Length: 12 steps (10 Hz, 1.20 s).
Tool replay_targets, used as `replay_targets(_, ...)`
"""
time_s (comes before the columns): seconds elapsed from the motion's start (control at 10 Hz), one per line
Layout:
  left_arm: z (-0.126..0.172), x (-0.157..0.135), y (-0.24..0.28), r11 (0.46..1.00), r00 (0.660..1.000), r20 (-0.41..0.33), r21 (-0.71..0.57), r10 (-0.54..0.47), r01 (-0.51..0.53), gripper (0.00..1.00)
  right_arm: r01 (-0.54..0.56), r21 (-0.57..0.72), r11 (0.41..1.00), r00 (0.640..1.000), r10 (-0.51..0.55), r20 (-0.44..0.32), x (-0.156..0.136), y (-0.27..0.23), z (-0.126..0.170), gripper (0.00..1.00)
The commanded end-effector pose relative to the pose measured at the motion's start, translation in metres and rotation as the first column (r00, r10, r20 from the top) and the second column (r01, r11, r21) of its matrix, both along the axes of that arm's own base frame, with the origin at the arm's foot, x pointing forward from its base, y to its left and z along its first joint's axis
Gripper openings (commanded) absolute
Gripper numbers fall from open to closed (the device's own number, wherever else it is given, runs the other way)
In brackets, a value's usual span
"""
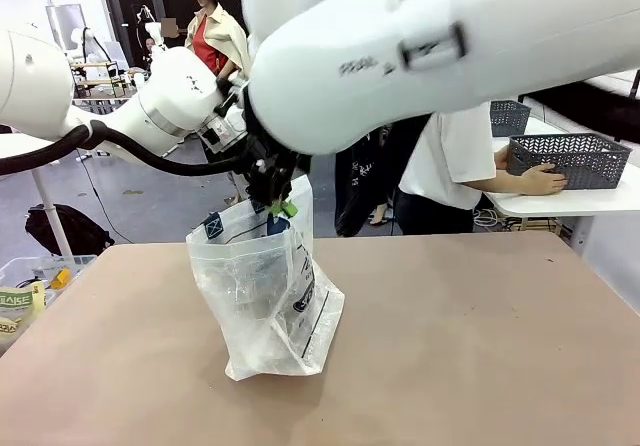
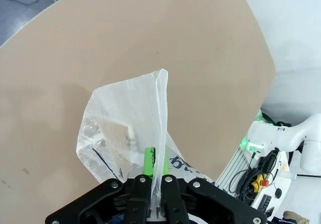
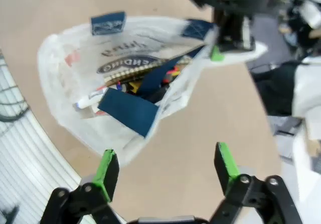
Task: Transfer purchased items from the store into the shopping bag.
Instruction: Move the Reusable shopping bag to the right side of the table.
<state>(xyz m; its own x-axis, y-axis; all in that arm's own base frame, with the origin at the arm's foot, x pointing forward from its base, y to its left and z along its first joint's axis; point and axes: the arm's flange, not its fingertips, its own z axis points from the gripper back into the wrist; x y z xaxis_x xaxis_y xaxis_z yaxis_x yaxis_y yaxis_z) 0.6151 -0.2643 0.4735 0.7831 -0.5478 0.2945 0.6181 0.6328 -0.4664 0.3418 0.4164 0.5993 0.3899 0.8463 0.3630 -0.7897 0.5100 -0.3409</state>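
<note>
The left end effector (image 2: 153,184) pinches the rim of the shopping bag (image 1: 265,296) standing mid-table (image 1: 480,346), apparently keeping its mouth open, while the right end effector (image 3: 168,166), jaws wide and empty, hovers above the purchased items (image 3: 135,81) inside.

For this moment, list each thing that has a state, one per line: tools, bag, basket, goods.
Left tool: shut on the rim of the translucent whitish plastic shopping bag, holding it up.
Right tool: open, nothing held, above the bag.
Shopping bag: upright on the table, mouth open.
Packaged goods: inside the bag.
Dark grey lattice-mesh basket: on the far white table, a person's hand against it.
</note>
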Motion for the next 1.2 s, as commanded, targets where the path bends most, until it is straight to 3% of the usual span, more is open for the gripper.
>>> replay_targets(0.0,0.003,0.000,-0.002,0.999,1.000,0.000,0.033,0.020,-0.020,0.00,0.136,0.126,0.983,0.990,-0.140,0.025,-0.007,-0.048,0.016,1.00)
replay_targets(0.1,0.005,0.004,-0.005,0.999,1.000,0.003,0.036,0.012,-0.013,0.00,0.219,0.196,0.956,0.974,-0.225,0.010,-0.001,-0.075,0.038,1.00)
replay_targets(0.3,0.006,-0.002,-0.008,0.999,1.000,0.020,0.047,0.019,-0.020,0.00,0.381,0.232,0.895,0.921,-0.389,-0.012,0.016,-0.137,0.050,1.00)
replay_targets(0.5,0.007,-0.004,-0.012,0.997,1.000,0.012,0.072,0.021,-0.022,0.00,0.579,0.272,0.769,0.813,-0.572,-0.113,0.047,-0.226,0.043,1.00)
replay_targets(0.6,0.008,-0.005,-0.014,0.995,0.999,0.024,0.096,0.025,-0.028,0.00,0.703,0.270,0.658,0.709,-0.676,-0.200,0.064,-0.276,0.031,1.00)
replay_targets(0.9,0.010,-0.007,-0.018,0.991,0.999,0.029,0.126,0.038,-0.041,0.00,0.803,0.288,0.522,0.597,-0.702,-0.389,0.068,-0.372,-0.024,1.00)
replay_targets(1.1,0.010,-0.004,-0.022,0.989,0.999,0.026,0.145,0.035,-0.039,0.00,0.845,0.305,0.440,0.535,-0.715,-0.450,0.051,-0.415,-0.063,1.00)
